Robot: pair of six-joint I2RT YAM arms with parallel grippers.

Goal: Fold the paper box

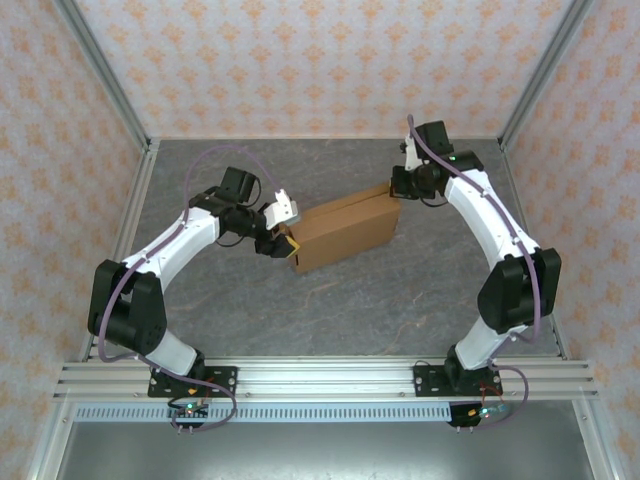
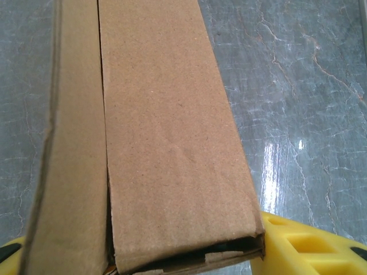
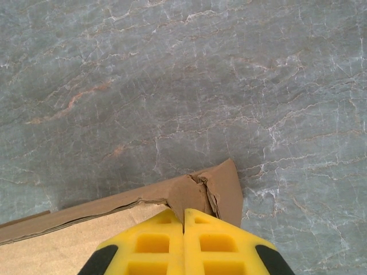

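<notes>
The paper box [image 1: 345,230] is plain brown cardboard, folded into a long shallow shape, lying slantwise in the middle of the table. My left gripper [image 1: 285,240] is at its near-left end. In the left wrist view the paper box [image 2: 172,143] runs away from the camera, its open end wedged between my yellow fingers [image 2: 304,243], with a loose flap standing along its left side. My right gripper [image 1: 400,185] is at the far-right corner. There its jaws [image 3: 184,215] are shut on a crumpled corner flap of the paper box [image 3: 206,192].
The grey marbled table top [image 1: 400,290] lies around the box. Metal frame posts and patterned walls close in the left, right and back sides. An aluminium rail [image 1: 330,378] with both arm bases runs along the near edge.
</notes>
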